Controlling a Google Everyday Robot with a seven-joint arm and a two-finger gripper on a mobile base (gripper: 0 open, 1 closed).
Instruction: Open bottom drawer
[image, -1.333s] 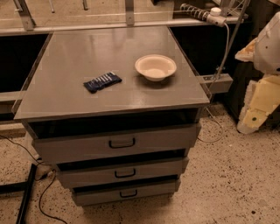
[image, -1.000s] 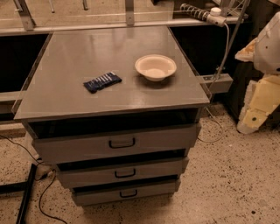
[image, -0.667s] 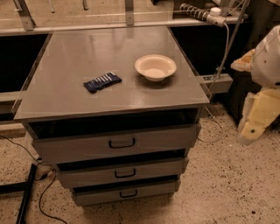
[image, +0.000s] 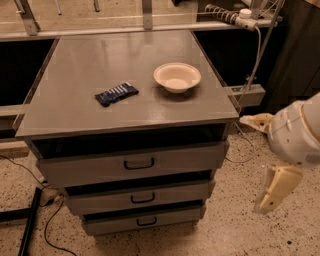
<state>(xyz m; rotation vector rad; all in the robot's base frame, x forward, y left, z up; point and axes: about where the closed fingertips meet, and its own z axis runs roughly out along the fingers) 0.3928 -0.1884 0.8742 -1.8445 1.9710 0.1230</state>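
The gripper has dropped lower, right of the cabinet, its fingers spread apart and grasping nothing. The bottom drawer sits lowest of three, left of the gripper and apart from it.

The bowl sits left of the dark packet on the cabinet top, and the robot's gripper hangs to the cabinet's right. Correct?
Not quite. The camera view shows the bowl to the right of the dark packet on the cabinet top. The gripper does hang to the cabinet's right.
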